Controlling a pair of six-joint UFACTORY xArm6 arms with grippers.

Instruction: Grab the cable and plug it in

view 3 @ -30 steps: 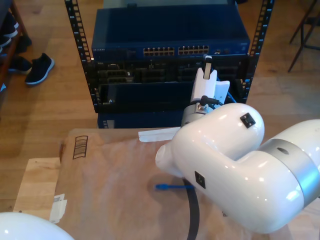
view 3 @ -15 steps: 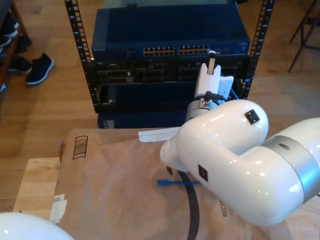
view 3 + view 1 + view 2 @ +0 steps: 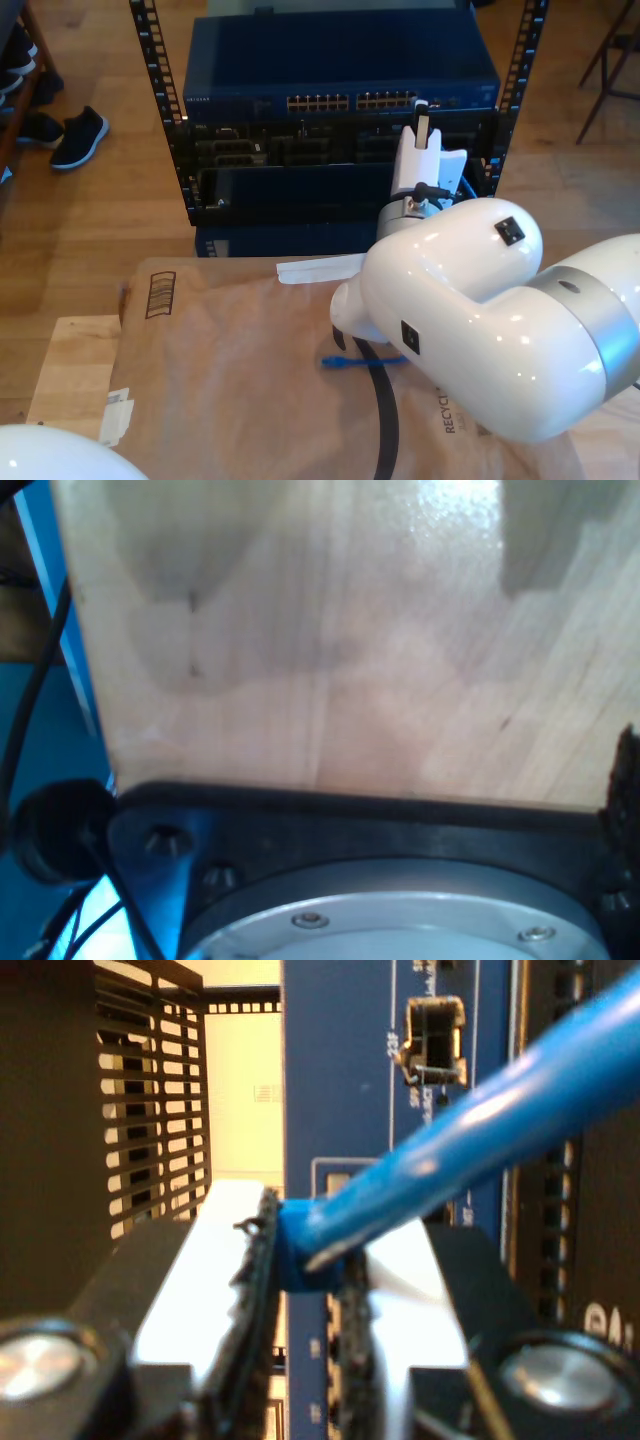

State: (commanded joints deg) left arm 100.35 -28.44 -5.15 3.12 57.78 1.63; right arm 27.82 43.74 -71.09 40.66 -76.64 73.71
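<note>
Second gripper (image 3: 305, 1290): fingers closed on the cable (image 3: 480, 1130) near the switch (image 3: 340, 75).
First gripper: fingers' state cannot be told.
Risk: plug misses the port (image 3: 437, 1032) (angled cable), jams or slips.

The scene was viewed from above and behind the white arm (image 3: 480, 320) in the exterior view, facing the server rack (image 3: 340, 120). The second wrist view was held very close to the blue switch panel (image 3: 350, 1090), shared with the exterior view. The first wrist view was pressed near a wooden surface (image 3: 330, 630).
</note>
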